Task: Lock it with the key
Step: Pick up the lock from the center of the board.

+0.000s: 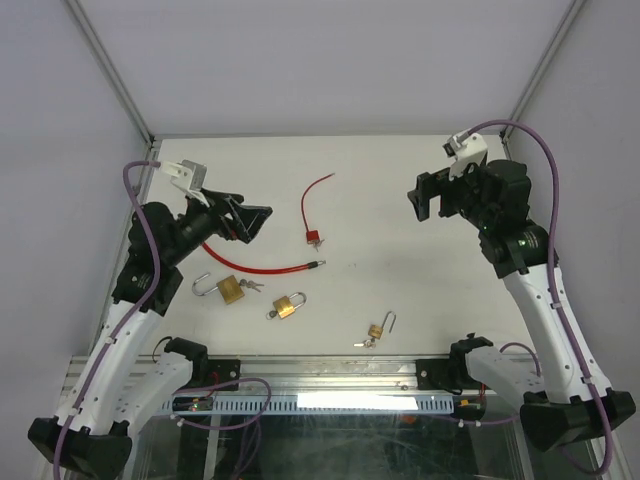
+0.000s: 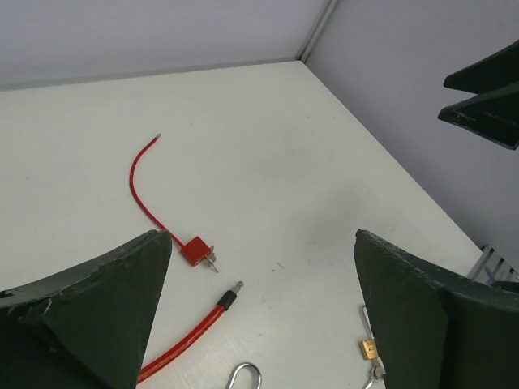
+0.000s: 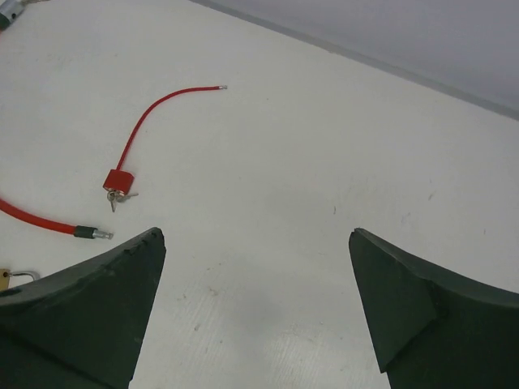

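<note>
A small red lock (image 1: pixel 314 237) (image 2: pixel 195 250) (image 3: pixel 118 180) lies mid-table with a thin red cable curving away from it and a key (image 2: pixel 212 261) (image 3: pixel 120 196) at its body. A thick red cable (image 1: pixel 260 270) (image 2: pixel 182 344) ends just short of it. Three brass padlocks lie nearer the front: one (image 1: pixel 231 290) with its shackle swung open, one (image 1: pixel 288 306) in the middle, and a small one (image 1: pixel 378 330) (image 2: pixel 369 348) with a key. My left gripper (image 1: pixel 245 220) (image 2: pixel 259 235) hangs open above the thick cable. My right gripper (image 1: pixel 425 200) (image 3: pixel 257 232) is open over bare table, holding nothing.
Grey walls with metal corner posts close off the table's left, back and right sides. The right gripper's fingers (image 2: pixel 486 97) show at the upper right of the left wrist view. The arm bases and a cable duct (image 1: pixel 320 400) run along the front edge.
</note>
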`<action>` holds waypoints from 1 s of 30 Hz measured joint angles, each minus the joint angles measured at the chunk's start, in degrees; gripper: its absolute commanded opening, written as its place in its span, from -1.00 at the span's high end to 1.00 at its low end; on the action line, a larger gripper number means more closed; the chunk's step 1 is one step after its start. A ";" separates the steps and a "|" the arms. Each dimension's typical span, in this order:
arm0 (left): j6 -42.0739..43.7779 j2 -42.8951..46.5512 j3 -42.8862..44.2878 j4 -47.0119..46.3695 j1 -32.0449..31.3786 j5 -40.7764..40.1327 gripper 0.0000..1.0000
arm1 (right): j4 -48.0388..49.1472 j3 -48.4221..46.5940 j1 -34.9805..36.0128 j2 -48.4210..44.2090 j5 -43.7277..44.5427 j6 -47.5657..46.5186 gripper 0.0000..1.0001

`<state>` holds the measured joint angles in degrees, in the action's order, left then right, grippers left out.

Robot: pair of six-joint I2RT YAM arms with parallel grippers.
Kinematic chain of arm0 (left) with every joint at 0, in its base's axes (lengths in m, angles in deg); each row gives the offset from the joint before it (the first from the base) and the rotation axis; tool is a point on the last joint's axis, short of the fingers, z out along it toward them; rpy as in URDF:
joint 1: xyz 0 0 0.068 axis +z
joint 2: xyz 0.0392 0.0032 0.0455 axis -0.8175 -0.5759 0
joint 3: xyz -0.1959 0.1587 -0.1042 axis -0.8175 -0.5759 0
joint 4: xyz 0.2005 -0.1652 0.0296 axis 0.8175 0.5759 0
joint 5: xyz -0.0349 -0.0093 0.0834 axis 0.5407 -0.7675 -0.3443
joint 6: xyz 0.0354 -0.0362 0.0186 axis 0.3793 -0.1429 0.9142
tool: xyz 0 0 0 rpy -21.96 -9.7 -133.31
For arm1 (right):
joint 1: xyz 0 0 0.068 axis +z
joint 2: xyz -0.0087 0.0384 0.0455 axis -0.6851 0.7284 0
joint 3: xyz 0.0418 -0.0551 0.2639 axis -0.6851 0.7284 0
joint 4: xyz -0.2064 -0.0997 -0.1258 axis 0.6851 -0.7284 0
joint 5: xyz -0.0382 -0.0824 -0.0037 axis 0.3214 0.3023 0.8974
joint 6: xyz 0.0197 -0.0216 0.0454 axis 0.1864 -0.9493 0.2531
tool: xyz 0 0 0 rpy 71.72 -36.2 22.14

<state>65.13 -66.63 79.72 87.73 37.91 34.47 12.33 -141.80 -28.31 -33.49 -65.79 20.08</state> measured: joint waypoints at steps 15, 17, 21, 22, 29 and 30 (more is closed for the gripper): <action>-18.32 -4.98 -18.99 -17.05 8.44 1.57 -0.98 | -0.20 5.29 -12.17 5.01 -14.69 3.58 -0.99; -20.41 -6.19 -20.46 -18.71 8.79 1.86 -0.98 | -0.33 6.43 -12.35 5.75 -18.53 2.36 -0.99; -21.16 -7.37 -21.09 -18.47 6.27 -1.11 -0.98 | -1.14 7.72 -12.28 7.80 -25.24 0.31 -0.99; -20.76 -7.37 -20.98 -18.01 4.31 -3.08 -0.98 | -1.22 7.78 -12.28 8.41 -26.73 -0.15 -0.99; -17.46 -10.08 -19.58 -14.88 -9.81 -16.33 -0.98 | -2.08 9.20 -12.28 11.26 -36.92 -4.00 -0.99; -17.11 -10.93 -19.58 -14.78 -10.60 -18.03 -0.98 | -2.05 9.55 -12.28 11.26 -37.92 -4.39 -0.99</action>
<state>48.01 -77.55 60.13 72.96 27.31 16.44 10.28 -132.24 -40.59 -22.23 -103.71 15.69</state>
